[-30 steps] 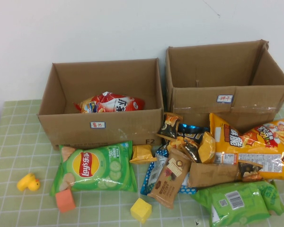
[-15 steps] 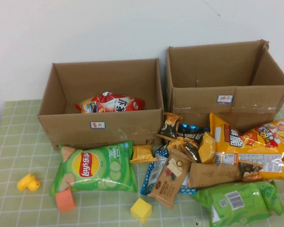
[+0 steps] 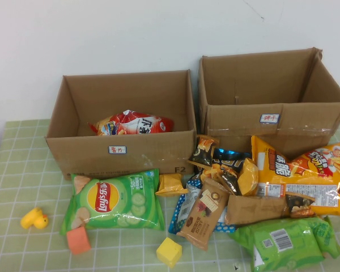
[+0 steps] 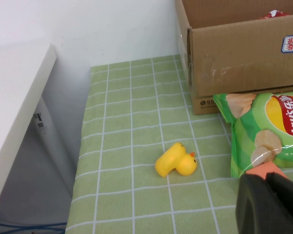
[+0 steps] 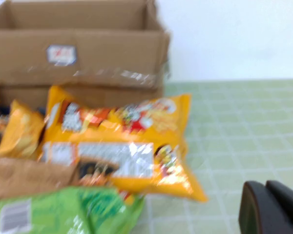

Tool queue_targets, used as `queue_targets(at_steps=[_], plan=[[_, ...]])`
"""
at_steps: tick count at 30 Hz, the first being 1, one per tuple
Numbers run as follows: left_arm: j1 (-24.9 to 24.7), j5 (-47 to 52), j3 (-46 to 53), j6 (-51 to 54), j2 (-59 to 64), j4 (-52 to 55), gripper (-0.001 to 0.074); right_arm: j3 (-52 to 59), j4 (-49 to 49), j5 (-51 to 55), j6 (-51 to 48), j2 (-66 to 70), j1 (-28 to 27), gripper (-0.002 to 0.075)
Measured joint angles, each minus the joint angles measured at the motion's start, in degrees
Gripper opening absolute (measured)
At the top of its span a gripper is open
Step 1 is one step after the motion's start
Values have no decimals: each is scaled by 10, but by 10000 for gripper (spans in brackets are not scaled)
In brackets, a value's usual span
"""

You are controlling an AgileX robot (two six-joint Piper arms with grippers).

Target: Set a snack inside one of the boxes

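Observation:
Small golden-yellow foil snack packets lie in the pile in front of the boxes: one (image 3: 171, 184) beside the green Lay's bag (image 3: 114, 199), another (image 3: 248, 177) by the big orange chip bag (image 3: 306, 175); this one also shows in the right wrist view (image 5: 20, 134). The left box (image 3: 79, 148) holds a red chip bag (image 3: 133, 123). The right box (image 3: 238, 116) looks empty. My left gripper (image 4: 266, 178) is shut and empty, well above the table. My right gripper (image 5: 266, 187) is shut and empty over the tablecloth, right of the orange bag. Neither shows in the high view.
A yellow toy duck (image 3: 34, 219), an orange block (image 3: 77, 240) and a yellow cube (image 3: 169, 251) lie on the green checked cloth. A brown snack bar (image 3: 203, 215), dark packets (image 3: 221, 164) and a green bag (image 3: 286, 241) crowd the pile. The table's left edge (image 4: 83, 161) drops off.

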Motion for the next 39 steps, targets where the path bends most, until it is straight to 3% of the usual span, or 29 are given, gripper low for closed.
queue_targets(at_steps=[11,39], plan=[[0,0,0,0,0,0,-2,-1,-2,37,3,0,41,-2],[0,0,0,1,0,0,-2,-3,0,48,3,0,43,-2]])
